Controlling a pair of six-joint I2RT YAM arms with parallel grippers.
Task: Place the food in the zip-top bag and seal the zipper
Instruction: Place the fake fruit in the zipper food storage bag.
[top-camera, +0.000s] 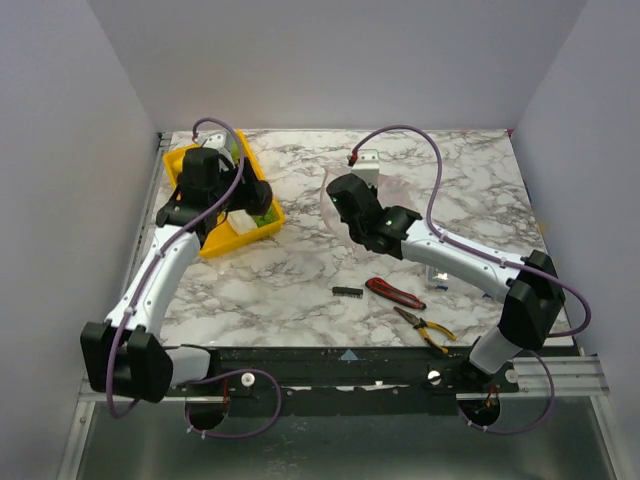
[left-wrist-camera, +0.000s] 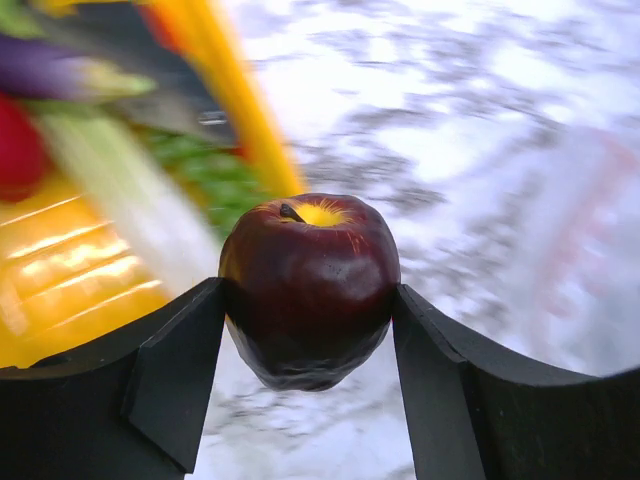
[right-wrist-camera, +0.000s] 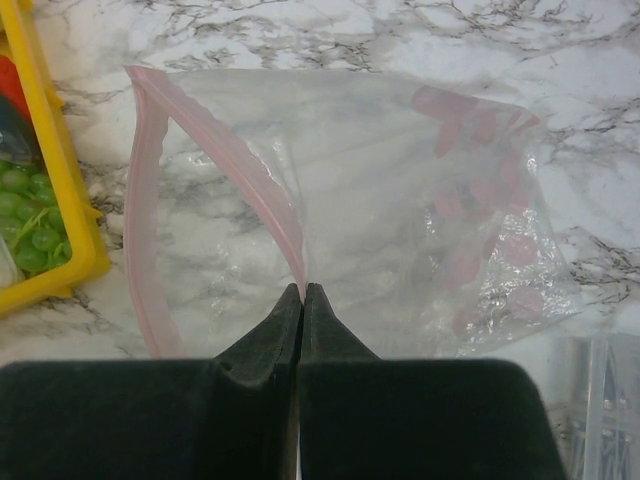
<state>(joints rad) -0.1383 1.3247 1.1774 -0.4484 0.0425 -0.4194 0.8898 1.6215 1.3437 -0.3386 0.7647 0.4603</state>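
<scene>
A: What of the left pincer (left-wrist-camera: 308, 300)?
B: Clamped on a glossy dark-red toy apple (left-wrist-camera: 310, 265), beside the rim of the yellow plastic tray (left-wrist-camera: 240, 105); the background is blurred.
A: And the right pincer (right-wrist-camera: 302, 292)?
B: Pressed together on the pinkish zipper strip (right-wrist-camera: 215, 145) of the clear crinkly plastic bag (right-wrist-camera: 400, 200); the bag lies on the white marbled surface (right-wrist-camera: 400, 30), mouth gaping.

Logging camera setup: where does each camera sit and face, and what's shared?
Top external: high behind the bases, looking down on the marble table; left arm, right arm show.
Left wrist: looks past the left gripper holding a dark red apple, yellow tray beyond.
Right wrist: looks down on the zip-top bag; right gripper pinches its zipper.
All share the tray.
</scene>
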